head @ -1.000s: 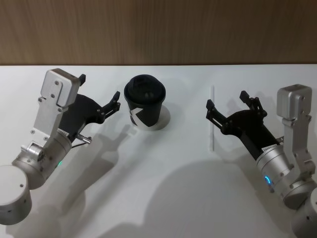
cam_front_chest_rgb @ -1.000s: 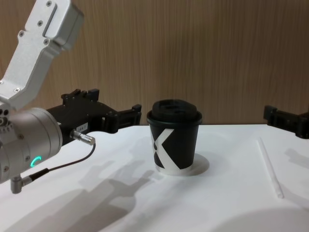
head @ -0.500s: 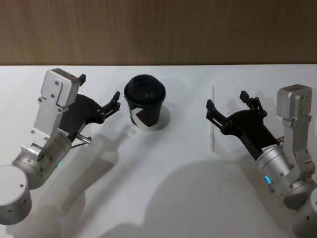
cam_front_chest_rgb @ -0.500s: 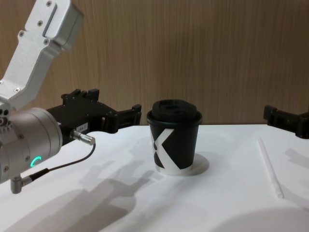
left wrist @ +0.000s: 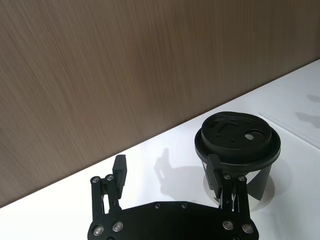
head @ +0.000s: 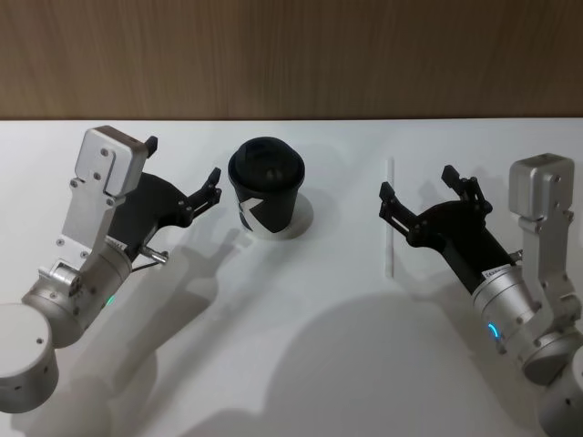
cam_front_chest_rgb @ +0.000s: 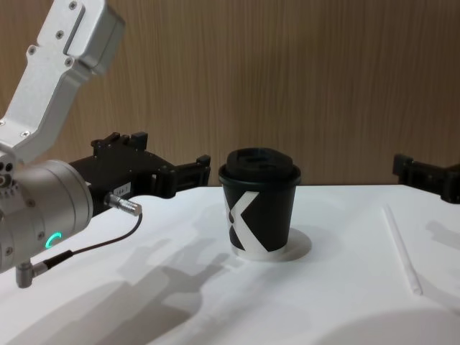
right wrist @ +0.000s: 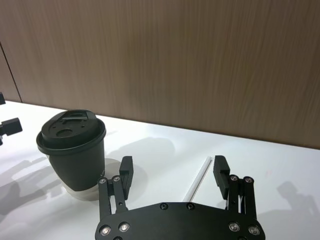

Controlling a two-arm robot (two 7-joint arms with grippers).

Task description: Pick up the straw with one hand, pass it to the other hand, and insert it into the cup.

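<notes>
1. Plainly, we see the straw [head: 389, 248] lying flat on the white table [head: 291, 337], on the robot's right of the cup [head: 266, 187] and clear of it. It runs lengthwise away from the robot.
2. We find the cup upright near the middle of the table, with its domed black lid on and its white K-shaped mark facing the chest camera. A pale round rim shows under its base.
3. We see the right gripper [head: 417, 184] held above the table on the right, its two black fingers spread wide and holding nothing. From the head camera, its inner fingertip crosses the line of the straw.
4. In the right wrist view, the straw [right wrist: 199, 177] lies on the table ahead of the right gripper [right wrist: 173, 164], within the gap between the fingers and nearer to one of them. The cup [right wrist: 74, 150] stands farther off.
5. We see the left gripper [head: 182, 164] on the left of the cup, also spread and gripping nothing. Its nearer fingertip is close beside the lid with a small gap between them.
6. In the left wrist view, the cup [left wrist: 237, 145] stands just past one finger of the left gripper [left wrist: 166, 167].
7. From the chest camera, we see the straw [cam_front_chest_rgb: 402, 248] at the right, untouched, and the cup [cam_front_chest_rgb: 260, 205] in the centre. A wood-grain wall [head: 291, 55] stands behind the table.
</notes>
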